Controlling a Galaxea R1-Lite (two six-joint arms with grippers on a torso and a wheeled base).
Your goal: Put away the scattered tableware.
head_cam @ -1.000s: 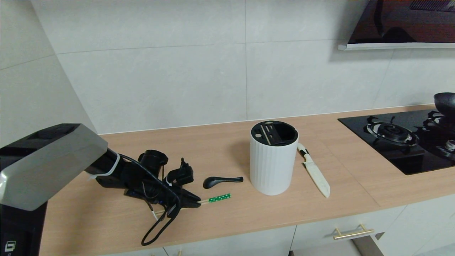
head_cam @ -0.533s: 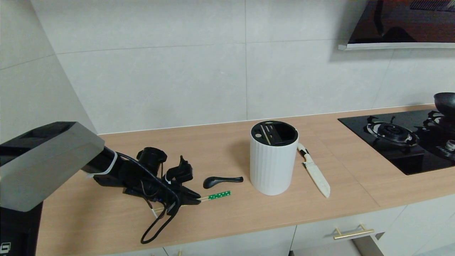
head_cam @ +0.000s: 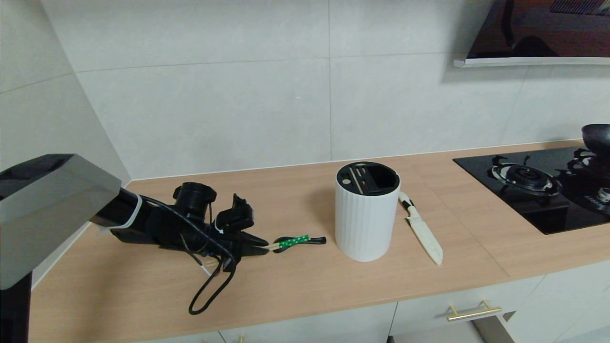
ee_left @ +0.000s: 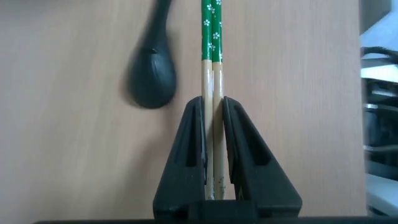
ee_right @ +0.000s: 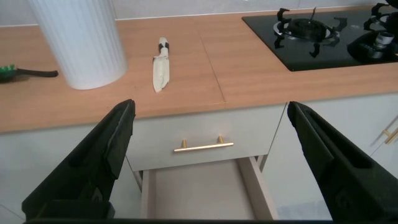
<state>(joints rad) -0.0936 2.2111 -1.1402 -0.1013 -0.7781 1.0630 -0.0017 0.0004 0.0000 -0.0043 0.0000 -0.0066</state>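
Gripping a pair of green-tipped chopsticks point(head_cam: 291, 241) by their plain ends, the left end effector point(head_cam: 263, 247) is clenched on them low over the table point(head_cam: 295, 286), near a black spoon point(head_cam: 315, 239). They look light, stiff and slippery, so a firm pinch suits. The white holder point(head_cam: 366, 224) stands just past them, with a knife point(head_cam: 424, 236) on its far side. The right end effector point(ee_right: 210, 107) hangs released.

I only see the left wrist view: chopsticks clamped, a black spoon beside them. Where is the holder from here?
Observer: The holder stands upright on the counter, to the robot's right of the spoon; the chopsticks point roughly toward it.
Operator: What else is lying out?
Observer: A knife lies flat on the holder's right side, with its handle toward the wall.
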